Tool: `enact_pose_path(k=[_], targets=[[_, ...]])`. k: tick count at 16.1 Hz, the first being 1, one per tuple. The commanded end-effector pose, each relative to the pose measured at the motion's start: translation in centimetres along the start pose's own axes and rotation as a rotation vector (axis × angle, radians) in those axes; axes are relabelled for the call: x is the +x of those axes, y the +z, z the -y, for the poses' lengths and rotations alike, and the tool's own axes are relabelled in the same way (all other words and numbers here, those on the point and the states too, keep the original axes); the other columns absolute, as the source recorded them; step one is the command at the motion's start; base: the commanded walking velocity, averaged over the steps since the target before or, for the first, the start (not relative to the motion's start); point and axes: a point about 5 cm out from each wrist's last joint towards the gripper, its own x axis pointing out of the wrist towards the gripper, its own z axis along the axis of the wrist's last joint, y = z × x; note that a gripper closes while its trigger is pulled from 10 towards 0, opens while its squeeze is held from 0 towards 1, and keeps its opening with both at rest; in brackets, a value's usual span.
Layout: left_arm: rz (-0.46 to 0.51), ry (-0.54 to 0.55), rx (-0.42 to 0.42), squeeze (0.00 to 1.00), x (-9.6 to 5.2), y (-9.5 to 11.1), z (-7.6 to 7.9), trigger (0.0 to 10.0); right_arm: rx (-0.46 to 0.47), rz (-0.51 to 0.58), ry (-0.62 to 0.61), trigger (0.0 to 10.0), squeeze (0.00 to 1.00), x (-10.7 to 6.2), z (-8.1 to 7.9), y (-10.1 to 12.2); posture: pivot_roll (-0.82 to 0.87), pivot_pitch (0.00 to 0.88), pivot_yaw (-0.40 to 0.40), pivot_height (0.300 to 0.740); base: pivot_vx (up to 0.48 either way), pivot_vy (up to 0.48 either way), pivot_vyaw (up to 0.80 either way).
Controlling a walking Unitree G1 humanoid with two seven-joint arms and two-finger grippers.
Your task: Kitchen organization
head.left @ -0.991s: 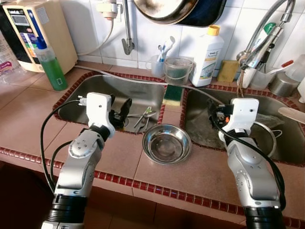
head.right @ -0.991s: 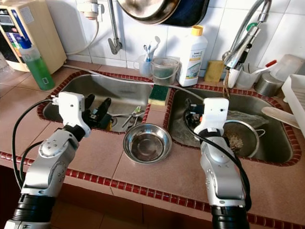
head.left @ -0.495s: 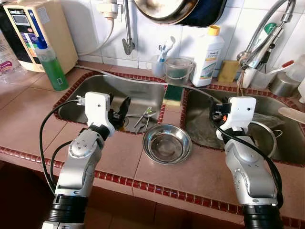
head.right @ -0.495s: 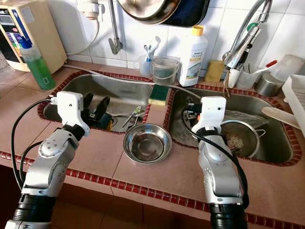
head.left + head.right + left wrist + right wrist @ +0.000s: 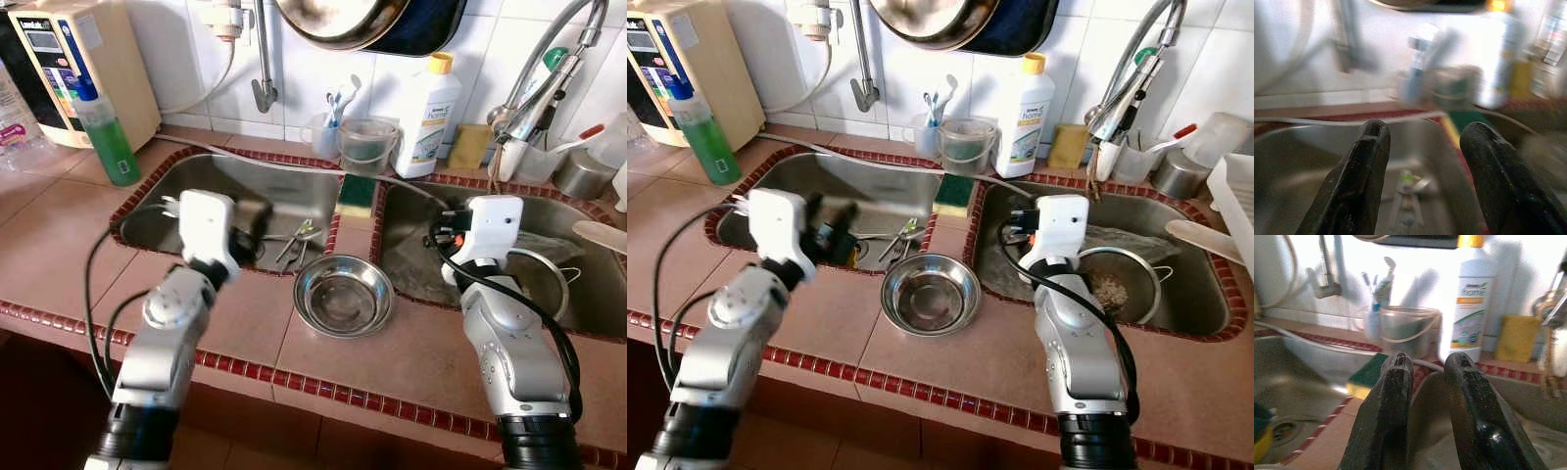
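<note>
You have barely begun: the steel bowl [image 5: 344, 293] sits on the tiled divider, utensils [image 5: 296, 239] lie in the basin left of it, a strainer [image 5: 1120, 282] right. Your left gripper [image 5: 1422, 181] gapes wide over those utensils, empty; the right gripper [image 5: 1427, 406] is narrow, empty
</note>
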Motion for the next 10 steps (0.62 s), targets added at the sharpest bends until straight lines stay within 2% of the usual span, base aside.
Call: enact_pose_path(k=[1,3,6,9,10], targets=[[-0.047,-0.113,0.009,0.0,-0.5,-0.7,1.4,10.0,0.033,-0.032,0.033,10.0,1.0,0.0,-0.2,-0.5,-0.18,0.003,0.022,0.736,0.0,0.0,0.0],[-0.08,-0.185,0.067,0.0,-1.0,-1.3,2.4,10.0,0.02,-0.053,0.065,10.0,1.0,-0.1,-0.3,-0.7,-0.18,0.009,0.022,0.736,0.0,0.0,0.0],[-0.11,-0.208,0.028,0.0,-1.5,-1.7,3.0,10.0,-0.007,-0.111,0.155,10.0,1.0,-0.1,-0.3,-1.4,-0.17,0.024,0.023,0.736,0.0,0.0,0.0],[-0.126,-0.202,0.0,0.0,-1.6,-1.4,2.9,10.0,-0.018,-0.197,0.359,10.0,1.0,-0.6,-1.7,-2.3,-0.17,0.035,0.018,0.736,0.0,0.0,0.0],[-0.136,-0.193,-0.008,0.0,-1.6,-1.2,2.7,10.0,0.003,-0.226,0.396,10.0,0.91,-0.6,-2.0,-2.7,-0.17,0.037,0.015,0.736,0.0,0.0,0.0]])
